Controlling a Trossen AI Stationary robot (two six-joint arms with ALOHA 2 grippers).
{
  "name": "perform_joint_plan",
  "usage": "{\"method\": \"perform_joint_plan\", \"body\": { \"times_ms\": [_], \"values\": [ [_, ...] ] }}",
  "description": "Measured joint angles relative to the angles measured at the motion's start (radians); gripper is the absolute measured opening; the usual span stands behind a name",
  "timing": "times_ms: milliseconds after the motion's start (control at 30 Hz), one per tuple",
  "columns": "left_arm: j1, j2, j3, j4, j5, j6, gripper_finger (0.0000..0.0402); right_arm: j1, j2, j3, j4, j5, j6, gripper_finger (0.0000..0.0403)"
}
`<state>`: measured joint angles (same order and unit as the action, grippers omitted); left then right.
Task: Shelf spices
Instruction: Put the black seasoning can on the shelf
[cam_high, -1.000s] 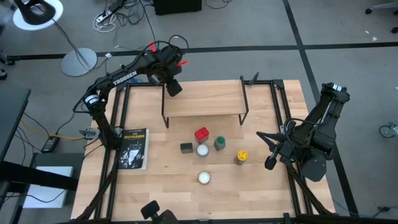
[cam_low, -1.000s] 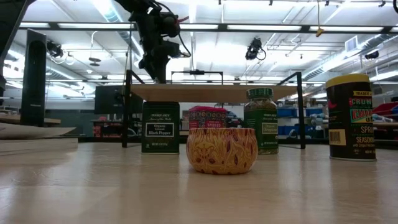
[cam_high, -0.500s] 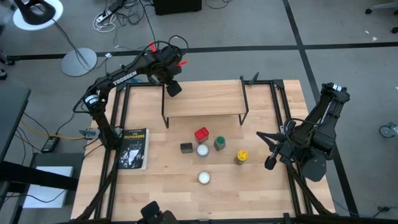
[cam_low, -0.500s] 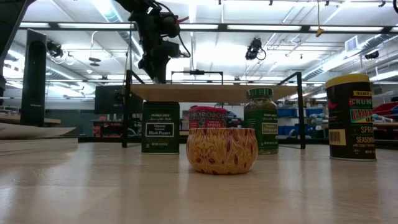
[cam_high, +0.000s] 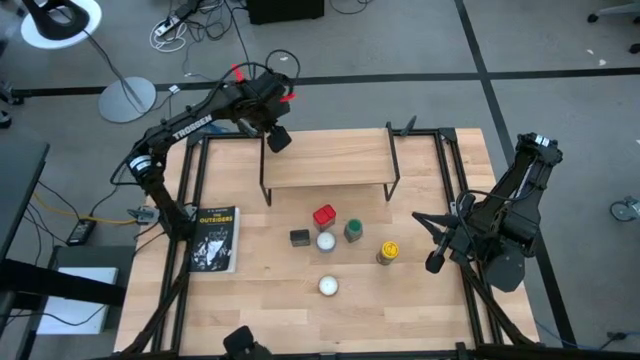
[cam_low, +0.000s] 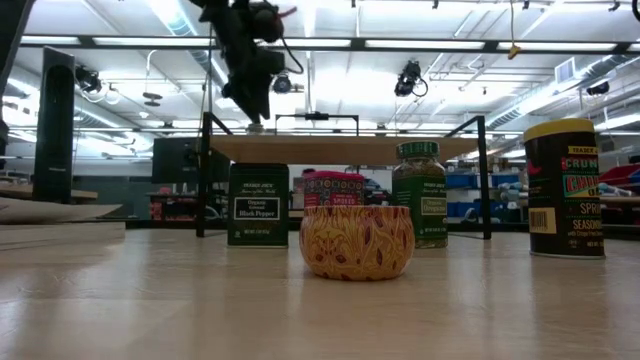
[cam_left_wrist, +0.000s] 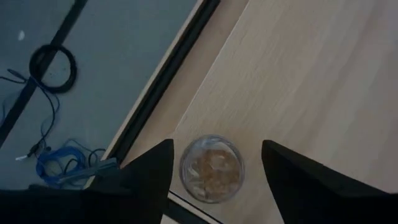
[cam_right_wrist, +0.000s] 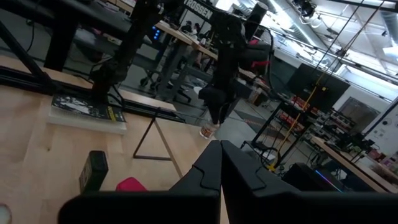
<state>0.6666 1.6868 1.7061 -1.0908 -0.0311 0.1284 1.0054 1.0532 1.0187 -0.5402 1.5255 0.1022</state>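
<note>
The shelf (cam_high: 326, 160) stands at the table's far middle. My left gripper (cam_high: 277, 138) hangs open above the shelf's far left corner; in the left wrist view its fingers (cam_left_wrist: 214, 148) flank the tan jar (cam_left_wrist: 211, 173) without touching it. The jar rests on its base on the shelf board (cam_right_wrist: 208, 132). On the table in front of the shelf stand the dark square tin (cam_high: 299, 237), red box (cam_high: 324, 215), green-lidded jar (cam_high: 353, 230) and yellow-lidded jar (cam_high: 388, 251). My right gripper (cam_high: 432, 262) waits, shut, at the table's right edge.
Two white round objects (cam_high: 326, 241) (cam_high: 328, 286) sit among the spices; the nearer one shows as a patterned tin (cam_low: 356, 242) in the low view. A book (cam_high: 215, 240) lies at the table's left edge. The shelf's black legs (cam_high: 392, 185) stand near the spices.
My left gripper has risen straight up from the shelf's far left corner, and the arm's wrist has drawn slightly toward the far left. The small jar stays standing on the shelf board below it. The spices on the table have kept still.
</note>
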Motion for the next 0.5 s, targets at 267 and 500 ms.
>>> {"method": "perform_joint_plan", "body": {
  "times_ms": [267,500],
  "values": [
    [-0.070,-0.131,0.000,0.083,0.060,-0.002,0.0248,0.000,0.000,0.000,0.000,0.000,0.000,0.0004],
    [-0.251,-0.179,0.001,0.101,0.105,-0.014,0.0248,0.000,0.000,0.000,0.000,0.000,-0.007,0.0004]
  ]
}}
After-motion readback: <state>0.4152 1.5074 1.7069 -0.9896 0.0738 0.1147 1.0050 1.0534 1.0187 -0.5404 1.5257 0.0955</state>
